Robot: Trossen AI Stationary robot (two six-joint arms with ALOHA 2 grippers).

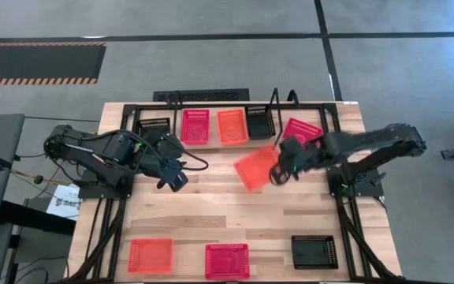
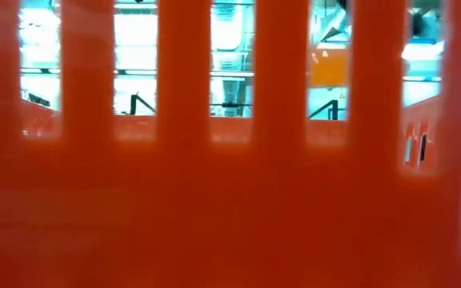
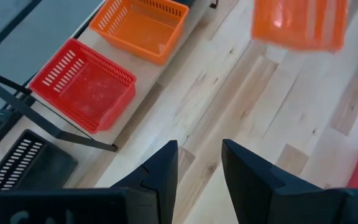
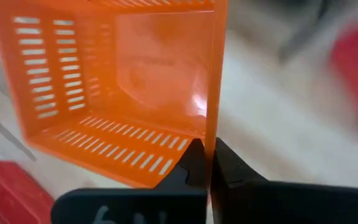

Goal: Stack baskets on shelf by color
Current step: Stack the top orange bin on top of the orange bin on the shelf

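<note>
Just short of the shelf, the right claw pinched one wall of an orange basket, holding it tilted above the surface. An orange basket on the shelf lay just beyond, toward the far edge. Nearby the left claw hung half-open and empty. Grey floor surrounded the surface.

The high view looks straight down on the table. The low view is pressed against a red basket. Both wrist views share the lifted basket.
</note>
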